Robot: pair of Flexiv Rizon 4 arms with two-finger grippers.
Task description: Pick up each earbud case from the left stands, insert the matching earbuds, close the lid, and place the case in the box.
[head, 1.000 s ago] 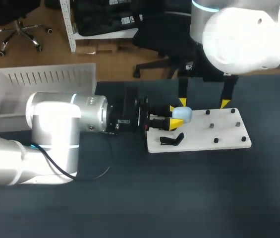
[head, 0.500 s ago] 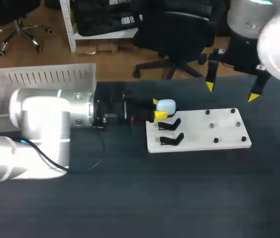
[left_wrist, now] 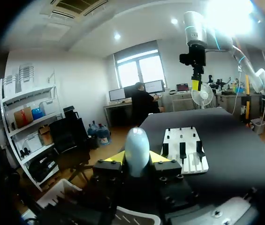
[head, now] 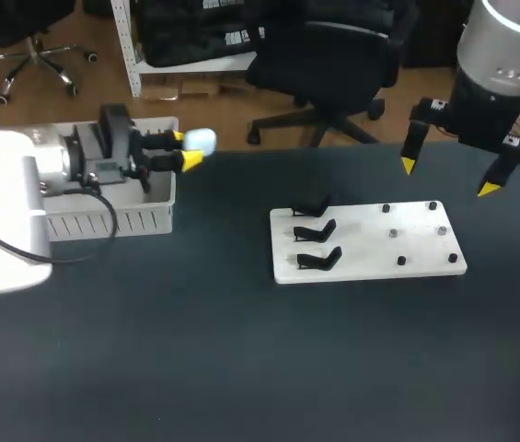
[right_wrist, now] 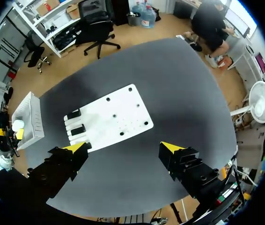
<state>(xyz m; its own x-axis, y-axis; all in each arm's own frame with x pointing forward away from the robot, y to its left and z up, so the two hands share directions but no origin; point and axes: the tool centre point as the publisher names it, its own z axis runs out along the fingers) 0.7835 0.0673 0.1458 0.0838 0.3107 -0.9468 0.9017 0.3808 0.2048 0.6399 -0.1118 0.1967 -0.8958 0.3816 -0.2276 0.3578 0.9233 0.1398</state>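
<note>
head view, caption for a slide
Left gripper holds the pale blue earbud case by the white box; right gripper open and empty.

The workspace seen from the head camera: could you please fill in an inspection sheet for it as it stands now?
Surface: dark table, carrying a white board and a box.
Job's things: pale blue earbud case held near the box's right corner; three black stands on the board's left part, all empty; small dark pegs on its right part.
Clutter: nothing seen.
Grippers: left gripper shut on the earbud case; right gripper open and empty, above the table behind the board's right end.
Cables: black cable looping from the left arm's wrist in front of the box.
Surroundings: nothing seen reaching over the table.
</note>
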